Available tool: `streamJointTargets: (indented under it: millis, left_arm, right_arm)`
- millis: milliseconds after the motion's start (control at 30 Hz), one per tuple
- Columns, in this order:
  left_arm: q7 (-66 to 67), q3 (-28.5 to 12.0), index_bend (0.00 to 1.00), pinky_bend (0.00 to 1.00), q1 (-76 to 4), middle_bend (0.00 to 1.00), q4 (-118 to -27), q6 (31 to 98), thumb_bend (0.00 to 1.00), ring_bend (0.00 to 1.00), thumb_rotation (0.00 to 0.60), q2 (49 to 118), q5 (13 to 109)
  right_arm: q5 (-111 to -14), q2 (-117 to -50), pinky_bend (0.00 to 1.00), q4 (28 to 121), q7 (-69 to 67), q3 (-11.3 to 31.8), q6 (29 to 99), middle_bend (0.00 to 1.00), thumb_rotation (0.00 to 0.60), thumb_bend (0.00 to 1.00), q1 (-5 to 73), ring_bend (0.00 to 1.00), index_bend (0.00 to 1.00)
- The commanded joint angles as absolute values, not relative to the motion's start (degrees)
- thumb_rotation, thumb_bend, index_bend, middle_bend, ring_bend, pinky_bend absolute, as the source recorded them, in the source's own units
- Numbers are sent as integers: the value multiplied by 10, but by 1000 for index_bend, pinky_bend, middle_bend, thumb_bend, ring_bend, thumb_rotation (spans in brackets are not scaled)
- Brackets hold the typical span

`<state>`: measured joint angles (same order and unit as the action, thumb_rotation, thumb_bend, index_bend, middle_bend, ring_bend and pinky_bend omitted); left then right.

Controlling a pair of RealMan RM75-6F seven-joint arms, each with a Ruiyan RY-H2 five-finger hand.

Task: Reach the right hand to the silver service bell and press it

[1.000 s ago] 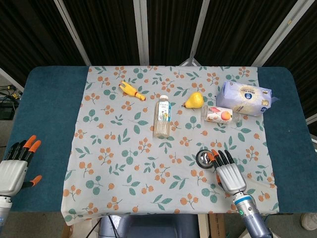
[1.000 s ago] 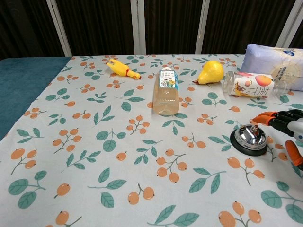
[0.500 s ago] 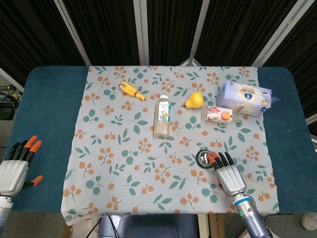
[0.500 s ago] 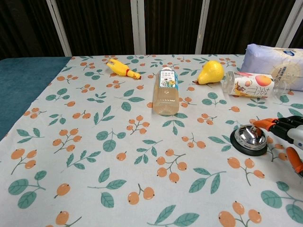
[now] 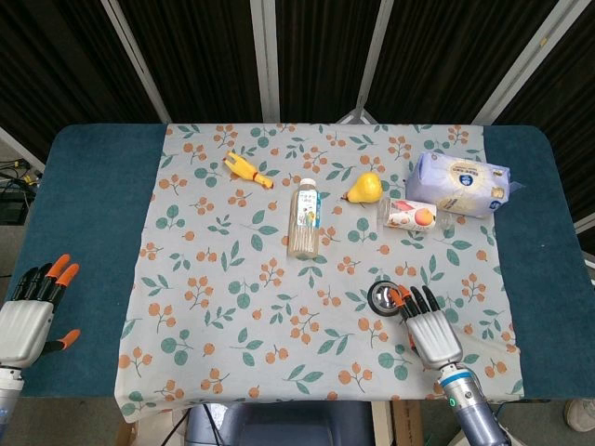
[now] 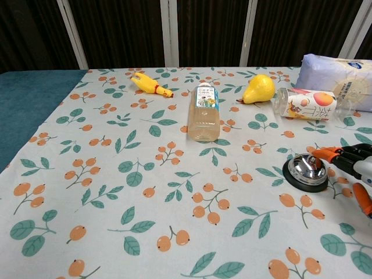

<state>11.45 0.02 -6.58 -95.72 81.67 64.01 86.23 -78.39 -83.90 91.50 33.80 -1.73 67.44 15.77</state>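
The silver service bell [image 5: 382, 296] [image 6: 307, 170] sits on its black base near the front right of the floral cloth. My right hand [image 5: 429, 328] [image 6: 353, 168] lies just to the right of it and nearer the table's front edge, fingers partly bent, holding nothing. Its orange fingertips [image 6: 323, 153] reach the bell's right side; I cannot tell whether they touch it. My left hand [image 5: 31, 316] hangs off the table's front left, fingers spread and empty; the chest view does not show it.
A drink bottle [image 5: 304, 219] lies mid-table. Behind it are a yellow rubber chicken [image 5: 247, 170], a pear [image 5: 365, 188], a lying peach-label bottle [image 5: 412, 216] and a white-blue tissue pack [image 5: 461, 184]. Blue table cover [image 5: 88, 214] flanks the cloth.
My right hand has drawn slightly back toward the table's front edge, still beside the bell. The left hand has barely moved.
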Motion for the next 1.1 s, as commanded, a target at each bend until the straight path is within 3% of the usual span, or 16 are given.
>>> streamJointTargets:
  millis: [33,267,333,500,600,800,1100]
  left_arm:
    - [115,0,0,0,-66,0,-957,817,26,0,600,640,862]
    - [120,1,0,0,-66,0,-960,815,25,0,600,641,862]
    - [120,1,0,0,-66,0,-960,815,25,0,600,641,861]
    - [120,1,0,0,-66,0,-962,816,25,0,600,640,862]
    - [120,1,0,0,-65,0,-961,817,25,0,600,640,863]
    - [121,2,0,0,-65,0,-961,817,25,0,600,639,865]
    - [115,5,0,0,-64,0,-957,819,25,0,600,639,869]
  right_arm:
    - [-784,-840,0,915,336,-16,676,0,600,905,158,0,0]
    - [-794,-826,0,938,300,11,700,0,600,897,163,0,0]
    - [-812,-816,0,947,280,22,723,0,600,827,163,0,0]
    - [-840,-782,0,969,247,37,773,0,600,512,151,0,0]
    - [-844,-754,0,985,242,34,794,0,600,383,137,0,0]
    - [-848,-703,0,996,228,16,833,0,600,292,99,0,0]
    - [-867,-660,0,972,166,-7,879,0,600,287,51,0,0]
